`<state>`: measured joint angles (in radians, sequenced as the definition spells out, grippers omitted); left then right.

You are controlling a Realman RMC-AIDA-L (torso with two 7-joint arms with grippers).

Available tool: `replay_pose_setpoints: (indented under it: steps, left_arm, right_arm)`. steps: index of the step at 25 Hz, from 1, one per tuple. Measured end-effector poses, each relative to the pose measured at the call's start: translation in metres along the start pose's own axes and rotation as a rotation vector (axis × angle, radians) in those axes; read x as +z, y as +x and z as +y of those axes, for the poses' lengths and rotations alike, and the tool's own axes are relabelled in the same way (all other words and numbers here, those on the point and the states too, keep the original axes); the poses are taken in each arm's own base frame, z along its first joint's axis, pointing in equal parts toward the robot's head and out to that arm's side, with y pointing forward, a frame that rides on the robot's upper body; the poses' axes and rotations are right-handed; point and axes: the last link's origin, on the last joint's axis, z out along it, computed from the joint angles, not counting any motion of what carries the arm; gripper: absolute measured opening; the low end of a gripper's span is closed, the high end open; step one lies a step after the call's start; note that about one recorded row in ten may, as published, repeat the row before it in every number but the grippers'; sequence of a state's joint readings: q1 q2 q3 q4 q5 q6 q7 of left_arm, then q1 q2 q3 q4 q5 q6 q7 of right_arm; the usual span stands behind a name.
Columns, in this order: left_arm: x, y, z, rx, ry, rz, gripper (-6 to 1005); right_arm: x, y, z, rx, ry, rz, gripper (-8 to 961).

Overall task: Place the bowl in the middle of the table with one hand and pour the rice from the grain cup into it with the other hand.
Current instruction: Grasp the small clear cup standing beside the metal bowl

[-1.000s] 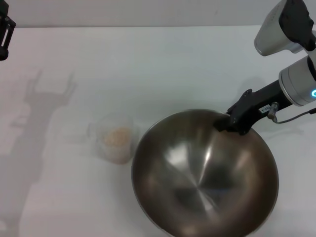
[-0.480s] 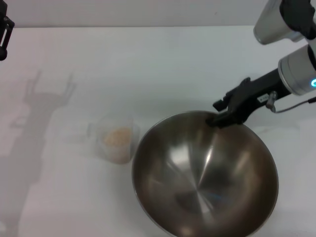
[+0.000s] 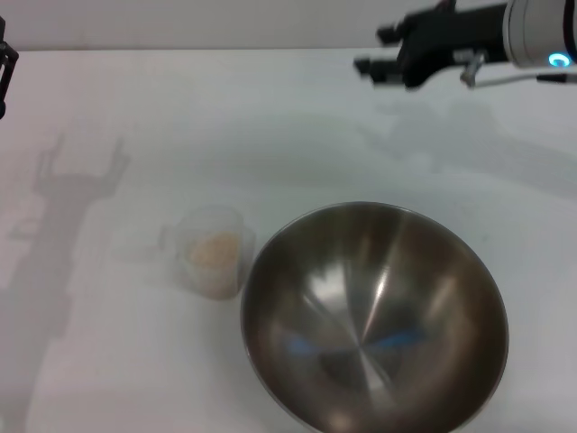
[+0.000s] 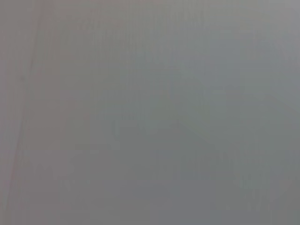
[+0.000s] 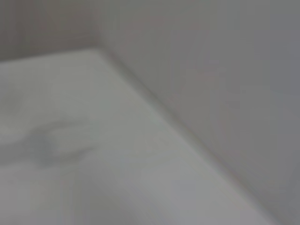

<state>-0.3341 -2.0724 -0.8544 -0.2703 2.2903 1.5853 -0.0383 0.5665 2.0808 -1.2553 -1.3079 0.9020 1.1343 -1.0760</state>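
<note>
The large steel bowl (image 3: 374, 316) sits empty on the white table (image 3: 270, 135), at the front and a little right of centre. The small clear grain cup (image 3: 212, 251) stands just left of the bowl, almost touching its rim, with pale rice (image 3: 214, 250) inside. My right gripper (image 3: 377, 52) is raised at the far right of the table, well above and behind the bowl, open and empty. My left gripper (image 3: 4, 68) shows only as a dark edge at the far left, away from the cup. The wrist views show only blank surfaces.
The shadows of the arms fall on the table (image 3: 72, 180) at the left and at the far right. The right wrist view shows the table's far edge meeting a wall (image 5: 154, 108).
My right gripper has let go of the bowl's far rim, lifted and moved back toward the far right. The bowl stays in place. The cup and left arm have not moved.
</note>
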Motion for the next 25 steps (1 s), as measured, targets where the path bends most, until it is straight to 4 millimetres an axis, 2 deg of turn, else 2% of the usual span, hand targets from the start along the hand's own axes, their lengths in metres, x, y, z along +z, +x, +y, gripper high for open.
replay_pose_setpoints:
  steps: [5, 8, 10, 11, 12, 14, 16, 18, 22, 23, 24, 25]
  left_arm:
    - [-0.002, -0.002, -0.002, 0.007, 0.002, -0.017, 835]
    - [-0.002, -0.003, -0.001, 0.008, -0.001, -0.024, 835]
    - [-0.002, -0.004, -0.002, 0.010, -0.001, -0.028, 836]
    - [-0.003, -0.004, -0.002, 0.012, 0.000, -0.030, 836]
    - [-0.003, -0.004, -0.003, 0.013, 0.001, -0.033, 836]
    - [-0.004, -0.005, -0.004, 0.015, 0.001, -0.036, 835]
    - [-0.003, -0.005, -0.004, 0.016, 0.000, -0.037, 835]
    - [-0.002, -0.005, -0.003, 0.014, -0.004, -0.036, 835]
    - [-0.003, -0.005, -0.001, 0.008, -0.015, -0.037, 834]
    - [-0.007, -0.005, 0.000, 0.002, -0.029, -0.037, 834]
    - [-0.009, -0.004, 0.001, -0.003, -0.034, -0.038, 834]
    - [-0.011, -0.004, 0.001, -0.009, -0.040, -0.040, 834]
  right_arm:
    - [0.009, -0.005, -0.015, -0.086, 0.286, -0.150, 491]
    - [0.013, -0.009, -0.015, -0.143, 0.482, -0.241, 491]
    - [0.011, -0.009, -0.010, -0.169, 0.623, -0.314, 491]
    - [0.009, -0.009, 0.001, -0.193, 0.774, -0.409, 491]
    - [0.009, -0.009, 0.001, -0.193, 0.774, -0.409, 491]
    - [0.003, 0.003, 0.022, -0.189, 0.965, -0.566, 490]
    - [-0.002, 0.007, 0.027, -0.171, 1.012, -0.633, 490]
    - [-0.012, 0.024, 0.034, -0.096, 1.064, -0.783, 490]
    - [-0.029, 0.071, 0.034, 0.143, 0.998, -1.000, 490]
    - [-0.033, 0.088, 0.032, 0.222, 0.961, -1.029, 490]
    - [-0.039, 0.115, 0.028, 0.322, 0.909, -1.042, 490]
    - [-0.039, 0.115, 0.028, 0.322, 0.909, -1.042, 490]
